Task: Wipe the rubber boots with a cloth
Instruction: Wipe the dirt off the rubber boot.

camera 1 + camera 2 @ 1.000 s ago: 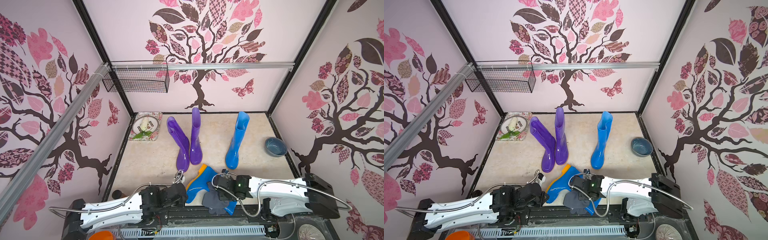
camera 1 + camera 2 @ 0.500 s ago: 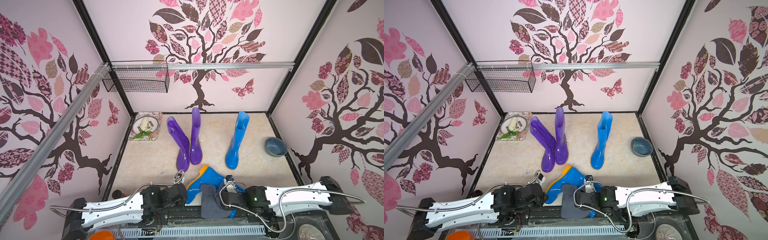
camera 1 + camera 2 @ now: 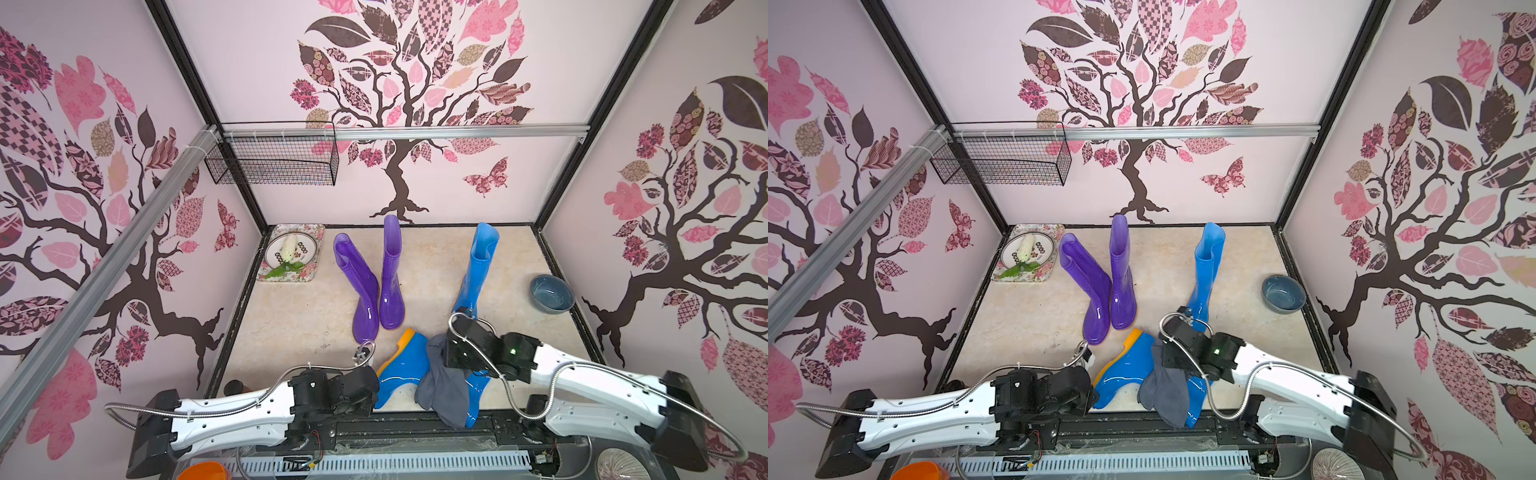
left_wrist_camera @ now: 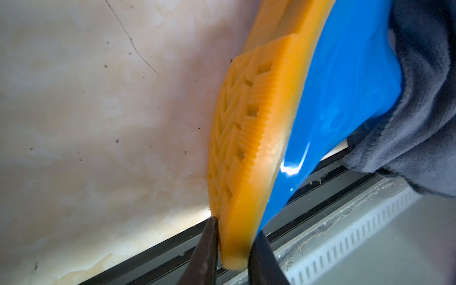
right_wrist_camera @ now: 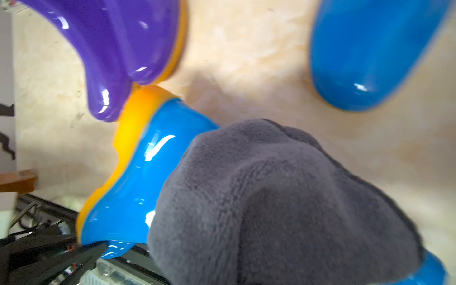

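A bright blue rubber boot (image 3: 401, 370) lies on its side at the front edge, its orange sole (image 4: 246, 138) facing left. My left gripper (image 4: 235, 229) is shut on the toe end of that sole. The grey-blue cloth (image 3: 440, 384) drapes over the boot's ankle and shaft, and my right gripper (image 3: 449, 357) is shut on it. In the right wrist view the cloth (image 5: 276, 197) hides the fingers. Two purple boots (image 3: 368, 291) (image 3: 392, 270) and a second blue boot (image 3: 478, 266) stand upright behind.
A grey-blue bowl (image 3: 550, 293) sits by the right wall. A floral tray (image 3: 309, 237) with a plate lies in the back left corner, under a wire basket (image 3: 274, 162). A black rail (image 3: 415, 430) runs along the front edge.
My right gripper has carried the cloth first towards the front edge, then back along the lying boot away from it. The left gripper and that boot have stayed put.
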`<action>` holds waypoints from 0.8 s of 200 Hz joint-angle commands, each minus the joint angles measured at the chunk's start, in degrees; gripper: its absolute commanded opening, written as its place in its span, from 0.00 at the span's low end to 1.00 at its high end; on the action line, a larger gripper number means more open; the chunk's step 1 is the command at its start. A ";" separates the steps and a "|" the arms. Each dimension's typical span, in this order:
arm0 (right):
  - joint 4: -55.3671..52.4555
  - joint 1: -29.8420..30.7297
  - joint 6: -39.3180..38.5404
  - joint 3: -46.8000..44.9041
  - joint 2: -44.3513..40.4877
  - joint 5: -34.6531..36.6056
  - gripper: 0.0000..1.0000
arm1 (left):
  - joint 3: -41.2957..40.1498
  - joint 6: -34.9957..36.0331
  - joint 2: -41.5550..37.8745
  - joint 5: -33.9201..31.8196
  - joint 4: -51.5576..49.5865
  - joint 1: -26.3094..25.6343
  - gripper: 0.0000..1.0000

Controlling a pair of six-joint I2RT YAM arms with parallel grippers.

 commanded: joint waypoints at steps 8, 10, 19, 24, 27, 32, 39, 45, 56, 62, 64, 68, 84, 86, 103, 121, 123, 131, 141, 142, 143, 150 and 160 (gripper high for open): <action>8.31 -0.30 -8.95 6.69 9.50 -5.39 0.00 | -2.36 -1.03 2.10 -6.09 -7.00 -0.14 0.20; 8.36 -0.39 -9.01 6.44 10.12 -5.36 0.00 | -2.44 -1.04 2.18 -6.19 -6.97 -0.14 0.20; 8.55 -1.06 -8.57 5.00 11.77 -5.61 0.00 | -2.32 -1.12 2.48 -6.32 -7.10 -0.13 0.20; 8.22 -1.91 -7.88 3.79 12.06 -6.17 0.00 | -2.24 -1.37 2.70 -6.40 -7.35 -0.14 0.20; 7.53 -2.52 -7.08 3.06 12.04 -6.50 0.00 | -2.28 -1.42 2.77 -6.46 -7.42 -0.19 0.20; 5.63 -3.87 -5.75 1.95 11.64 -7.19 0.00 | -2.20 -1.61 2.75 -6.49 -7.55 -0.20 0.20; 3.46 -5.03 -3.33 -0.53 9.96 -5.99 0.00 | -1.99 -2.11 2.73 -6.64 -8.09 -0.18 0.20; 0.27 -5.33 -1.44 -2.01 7.61 -2.85 0.00 | -1.96 -2.52 2.50 -6.74 -8.25 -0.29 0.21; -6.78 -5.32 1.11 -3.57 2.41 3.21 0.00 | -1.98 -2.52 1.85 -6.99 -8.22 -0.28 0.22; -10.18 -5.33 2.59 -4.48 -1.06 5.57 0.00 | -1.91 -2.51 1.37 -7.17 -8.18 -0.28 0.24; -11.21 -5.36 3.06 -4.66 -2.06 6.24 0.00 | -1.92 -2.53 1.29 -7.30 -8.13 -0.31 0.25; -13.51 -5.37 3.94 -4.97 -4.39 7.68 0.00 | -1.91 -2.54 1.02 -7.61 -7.93 -0.28 0.25; -21.62 -5.36 5.86 -4.63 -13.48 11.20 0.00 | -0.94 -2.84 0.62 -8.13 -8.12 -0.25 0.32; -22.64 -5.30 6.12 -4.45 -14.72 11.71 0.00 | -0.71 -2.81 0.62 -8.26 -8.26 -0.24 0.33; -27.07 -5.35 5.41 -0.21 -23.46 14.60 0.00 | 1.84 -2.63 1.11 -9.15 -10.44 -0.32 0.48; -29.21 -5.35 1.64 7.94 -26.11 13.20 0.00 | 6.84 -1.48 1.74 -12.39 -14.45 -0.62 0.59; -29.15 -5.35 0.89 8.86 -26.05 12.63 0.00 | 7.59 -1.26 1.78 -12.84 -14.99 -0.72 0.60; -29.99 -5.30 -0.87 12.48 -25.69 10.82 0.00 | 10.22 -0.41 2.25 -14.92 -16.72 -1.16 0.63; -32.53 -5.33 -1.23 17.04 -25.48 10.96 0.00 | 13.51 1.02 2.92 -16.08 -18.27 -1.37 0.66; -32.72 -5.35 -1.27 17.44 -25.48 11.04 0.00 | 13.68 1.36 2.95 -16.16 -18.40 -1.37 0.66; -32.95 -5.36 -1.43 18.08 -25.48 11.12 0.00 | 14.07 1.56 3.06 -16.20 -18.51 -1.33 0.66; -34.77 -5.29 -1.75 21.57 -25.54 12.40 0.00 | 16.71 2.87 3.74 -17.22 -19.49 -1.64 0.67; -37.24 -5.34 -2.21 26.76 -25.65 15.64 0.00 | 20.30 5.20 4.95 -19.99 -21.27 -2.75 0.68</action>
